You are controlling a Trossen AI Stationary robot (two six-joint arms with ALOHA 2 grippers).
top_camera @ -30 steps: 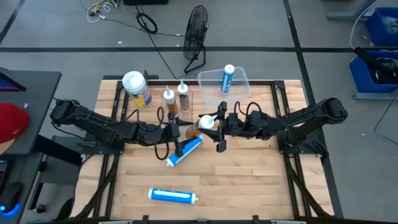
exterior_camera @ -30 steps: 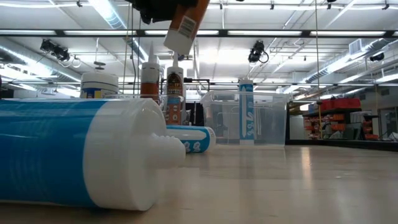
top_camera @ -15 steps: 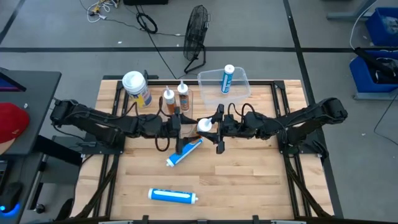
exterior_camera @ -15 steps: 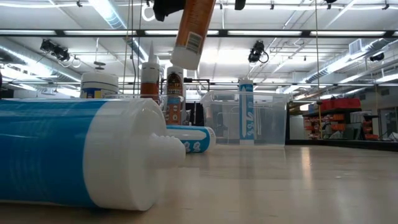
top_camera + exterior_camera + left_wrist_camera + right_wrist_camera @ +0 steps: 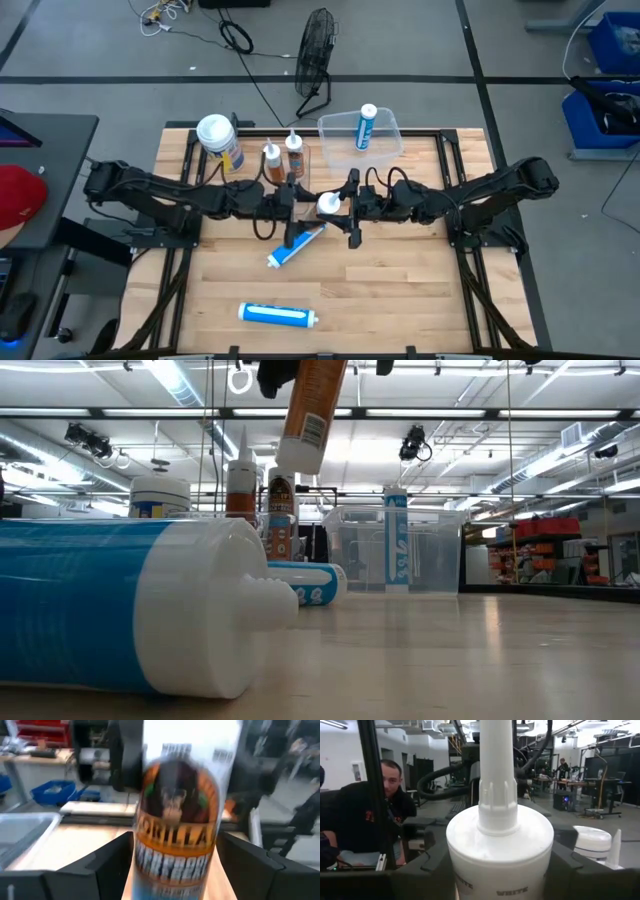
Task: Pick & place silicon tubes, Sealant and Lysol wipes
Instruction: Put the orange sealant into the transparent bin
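An orange Gorilla sealant tube (image 5: 305, 410) hangs nearly upright over the table's middle, white nozzle (image 5: 496, 770) up, with my right gripper shut on it and my left gripper (image 5: 308, 203) still open around it. Two more orange sealant tubes (image 5: 271, 160) (image 5: 294, 152) stand on their bases at the back. The Lysol wipes canister (image 5: 218, 140) stands left of them. One blue silicon tube (image 5: 367, 125) stands in the clear bin (image 5: 392, 140). Two others (image 5: 298, 243) (image 5: 277, 315) lie on the table. My left gripper (image 5: 177, 870) is closing around the tube's labelled orange body (image 5: 145, 862), not yet pinching it. It comes level from the table's left, across the tube. The tube is lifted clear. My right gripper (image 5: 499, 875) pinches the white upper end (image 5: 465, 865), just under the nozzle, between its fingers (image 5: 420, 875). It comes level from the table's right.
The clear bin (image 5: 430, 550) stands at the back, right of centre. The near blue tube (image 5: 110, 610) lies close to the front edge. A person (image 5: 390, 805) sits beyond the table's left side. Bare wood lies at the near right.
My left gripper has shifted a little toward the table's right and far edges and rolled. The held sealant tube has tipped from a slant to nearly upright, so from above mostly its white top shows. My right gripper has kept its place.
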